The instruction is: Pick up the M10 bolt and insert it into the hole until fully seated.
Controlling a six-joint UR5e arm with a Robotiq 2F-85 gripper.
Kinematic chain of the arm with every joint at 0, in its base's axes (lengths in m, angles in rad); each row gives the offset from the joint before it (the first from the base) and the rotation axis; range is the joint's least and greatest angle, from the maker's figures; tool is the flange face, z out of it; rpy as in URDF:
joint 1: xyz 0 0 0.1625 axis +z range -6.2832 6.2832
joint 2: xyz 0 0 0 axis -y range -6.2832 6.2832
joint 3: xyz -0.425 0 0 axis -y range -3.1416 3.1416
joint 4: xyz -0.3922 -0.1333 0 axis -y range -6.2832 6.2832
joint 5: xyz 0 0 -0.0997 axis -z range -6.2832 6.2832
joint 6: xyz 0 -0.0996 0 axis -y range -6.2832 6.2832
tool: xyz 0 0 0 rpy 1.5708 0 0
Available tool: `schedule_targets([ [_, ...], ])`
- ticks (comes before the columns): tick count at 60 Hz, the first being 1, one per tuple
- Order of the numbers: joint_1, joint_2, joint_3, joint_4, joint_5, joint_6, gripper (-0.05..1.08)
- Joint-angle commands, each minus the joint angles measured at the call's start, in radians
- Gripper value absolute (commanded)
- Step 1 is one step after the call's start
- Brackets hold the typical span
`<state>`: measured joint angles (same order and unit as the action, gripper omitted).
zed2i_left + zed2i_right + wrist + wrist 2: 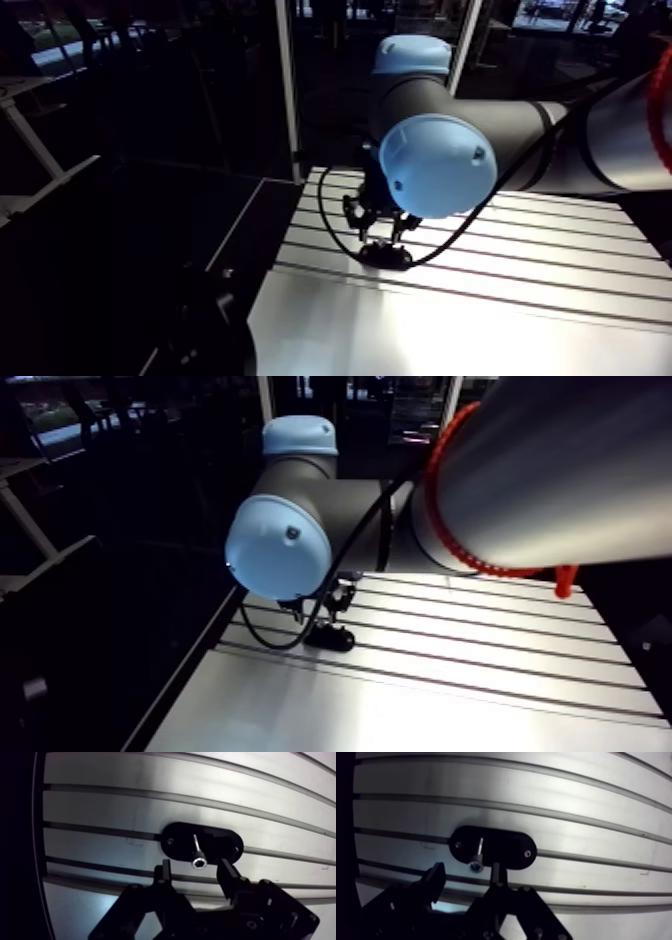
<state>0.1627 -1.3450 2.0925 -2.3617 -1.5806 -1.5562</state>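
Where the bolt [198, 861] is: standing up out of the plate [180, 834], socket head towards the wrist camera; bright shank shows between head and plate, so the head is not down on the plate
Depth of bolt: cannot tell how far the shank goes into the hole
Gripper [192, 867]: hangs right over the plate, pointing down, with the bolt head in the gap between its fingertips
Fingers [162, 872]: spread wide, one on each side of the bolt head, with a clear gap to the head on both sides in the wrist view; they hold nothing
Plate: black, oval, flat on the table [100, 817], lying along one of its slots, with a small screw [527, 853] near each end
Table: slotted aluminium, its grooves running the same way as the plate's long side; the plate sits not far from one edge
Arm view: the wrist comes down behind a light-blue cap [438, 165]; the gripper shows small and dark under it, directly above the plate
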Motion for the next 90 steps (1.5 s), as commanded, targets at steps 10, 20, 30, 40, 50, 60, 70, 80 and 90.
schedule_targets([
  [10,-0.002,0.007,0.004,0.0,-0.002,0.0,0.45],
  [20,0.0,0.008,0.005,0.0,-0.002,0.0,0.46],
  [30,-0.001,0.008,0.008,-0.017,-0.002,-0.001,0.48],
  [40,-0.002,0.008,0.008,-0.034,-0.002,-0.002,0.5],
  [50,-0.005,0.008,0.007,-0.035,-0.002,-0.003,0.5],
  [60,-0.006,0.016,0.008,-0.034,-0.002,-0.003,0.51],
  [70,-0.007,0.016,0.01,-0.034,-0.002,-0.002,0.51],
  [80,-0.009,0.017,0.01,-0.035,-0.002,-0.002,0.52],
  [90,-0.009,0.022,0.011,-0.034,-0.003,-0.002,0.53],
])
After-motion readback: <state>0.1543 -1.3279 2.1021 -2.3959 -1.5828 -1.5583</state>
